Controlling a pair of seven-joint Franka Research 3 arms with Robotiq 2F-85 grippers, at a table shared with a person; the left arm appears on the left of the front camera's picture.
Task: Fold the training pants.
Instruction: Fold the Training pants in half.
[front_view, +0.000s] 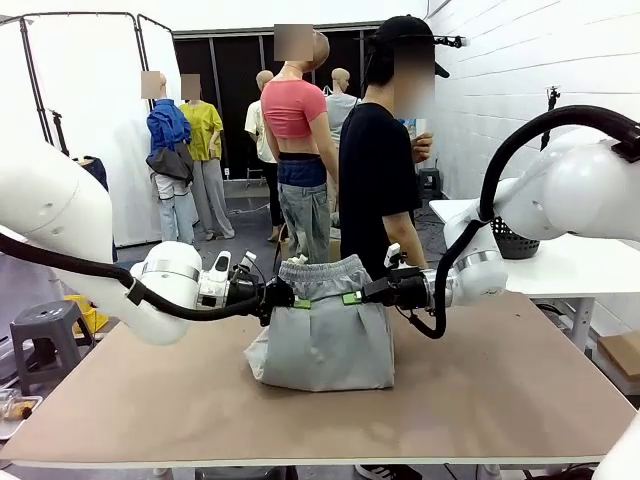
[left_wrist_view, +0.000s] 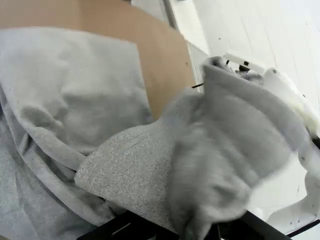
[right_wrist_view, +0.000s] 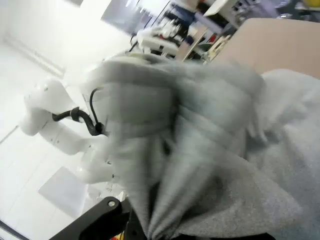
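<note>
Both my grippers, left (front_view: 283, 295) and right (front_view: 362, 293), are clenched on the cloth below the waistband (front_view: 325, 267) of the training pants (front_view: 322, 340), one at each side, so the cloth between them is held up above the desk (front_view: 500, 390) while the legs bunch on it below. I judge this keeps the cloth straight for laying a fold. Blurred grey jersey covers my fingertips in both wrist views, and the drawstring I cannot make out.

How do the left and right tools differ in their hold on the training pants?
The left tool grips the left side of the training pants below the waistband, reaching in from picture left; the right tool grips the right side below the waistband, from the opposite side. Both are shut on the cloth, at about equal height, holding the pants up.
</note>
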